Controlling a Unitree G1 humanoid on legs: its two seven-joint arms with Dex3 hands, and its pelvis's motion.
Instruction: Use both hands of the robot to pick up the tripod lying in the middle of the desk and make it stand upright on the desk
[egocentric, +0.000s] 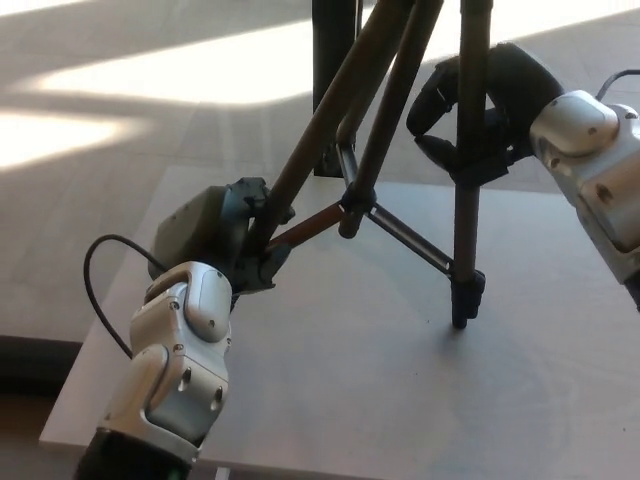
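Two hands gripping tripod (400, 130) legs, no legible writing

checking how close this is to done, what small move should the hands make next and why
Probably lower the left hand a little so its tripod leg comes down onto the desk. The right hand holds the near-vertical leg, whose foot looks to be on the desk, while the left-side leg is slanted in the left hand's grip with its foot hidden, so letting go now seems risky.

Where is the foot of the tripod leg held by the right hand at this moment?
In the head view, the foot rests on the desk right of centre, directly below the right hand.
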